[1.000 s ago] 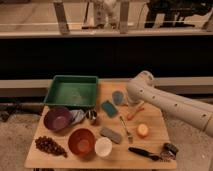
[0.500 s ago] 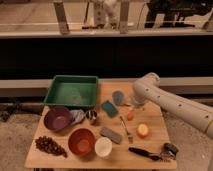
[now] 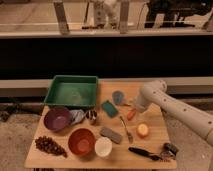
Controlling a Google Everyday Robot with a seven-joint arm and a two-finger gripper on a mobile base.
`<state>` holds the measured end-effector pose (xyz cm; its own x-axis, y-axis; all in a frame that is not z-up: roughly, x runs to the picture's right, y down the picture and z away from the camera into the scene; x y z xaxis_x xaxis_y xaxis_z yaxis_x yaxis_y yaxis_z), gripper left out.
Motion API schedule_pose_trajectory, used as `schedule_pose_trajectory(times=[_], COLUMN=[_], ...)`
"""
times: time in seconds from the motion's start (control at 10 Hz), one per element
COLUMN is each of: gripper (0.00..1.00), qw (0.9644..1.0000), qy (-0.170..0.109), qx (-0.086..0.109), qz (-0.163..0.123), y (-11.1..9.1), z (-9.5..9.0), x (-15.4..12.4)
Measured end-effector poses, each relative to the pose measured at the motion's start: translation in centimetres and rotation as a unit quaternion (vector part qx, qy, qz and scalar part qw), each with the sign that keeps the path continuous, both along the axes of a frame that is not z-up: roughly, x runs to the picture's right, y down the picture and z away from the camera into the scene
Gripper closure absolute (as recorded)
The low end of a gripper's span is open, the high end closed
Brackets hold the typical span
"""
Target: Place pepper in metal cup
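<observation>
1. The claw [image 3: 134, 106] hangs at the end of the white arm, right above the pepper [image 3: 131, 115] on the right half of the counter [image 3: 155, 142]. I cannot tell how far open it is, or whether it has hold of anything.
2. The pepper lies on the wood, just beside a teal sponge [image 3: 109, 108]. It is probably light, smooth-skinned and a little yielding, so a gentle pinch across its thicker middle seems best. The tapered tip would likely slip.
3. The metal cup [image 3: 92, 116] stands farther left, past the sponge and beside the purple bowl [image 3: 57, 118]. Its mouth is narrow, so the pepper likely needs to go in end first.
</observation>
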<state>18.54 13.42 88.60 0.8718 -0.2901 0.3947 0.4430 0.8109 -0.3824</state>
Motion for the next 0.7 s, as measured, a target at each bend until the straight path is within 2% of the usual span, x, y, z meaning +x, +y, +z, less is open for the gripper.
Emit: schedule_pose_trajectory(times=[0.3, 0.7], gripper=[0.2, 0.2], qw=[0.9981, 0.9959], qy=[-0.031, -0.04], qx=[0.014, 0.011], qz=[-0.05, -0.08], y=[0.62, 1.08], z=[0.7, 1.05], x=[-0.3, -0.63])
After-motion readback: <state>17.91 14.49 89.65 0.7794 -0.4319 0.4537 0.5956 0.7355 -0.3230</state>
